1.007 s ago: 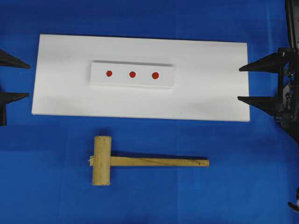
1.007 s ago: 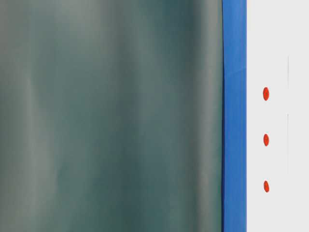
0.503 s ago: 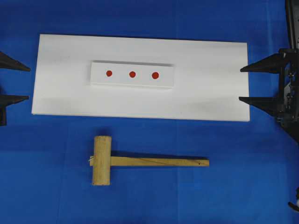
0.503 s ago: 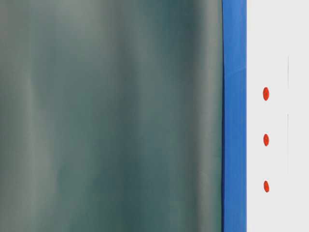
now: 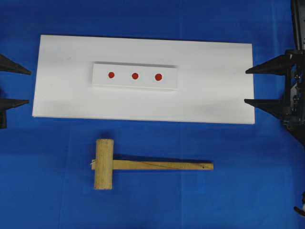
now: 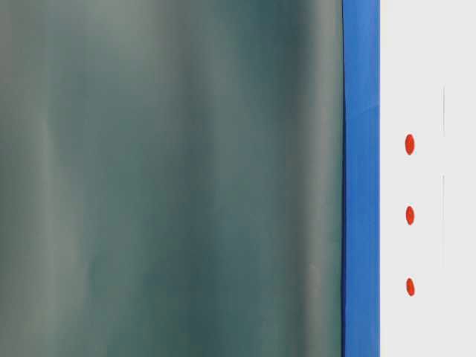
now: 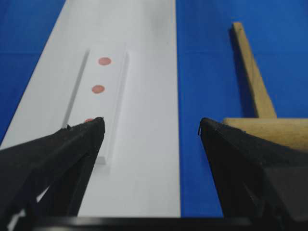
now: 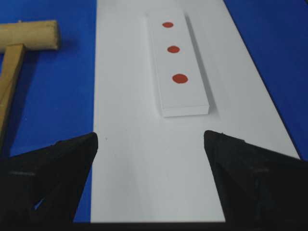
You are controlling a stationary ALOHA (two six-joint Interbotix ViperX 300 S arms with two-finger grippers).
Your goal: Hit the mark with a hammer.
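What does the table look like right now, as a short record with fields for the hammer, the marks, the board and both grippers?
hammer: wooden hammer flat on the blue cloth, head toward the left, unheld
marks: three red dots in a row on a raised white block
board: white board, beyond the hammer
left gripper: open, empty, at the board's left end
right gripper: open, empty, at the board's right end

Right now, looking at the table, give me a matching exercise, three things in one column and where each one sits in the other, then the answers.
Things:
1. light wooden mallet with cylindrical head
2. small white raised block with three red dots
3. large flat white rectangular board

Places:
A. on top of the board
B. directly on the blue cloth, under the block
C. on the blue cloth, in front of the board

Pairs: 1-C, 2-A, 3-B
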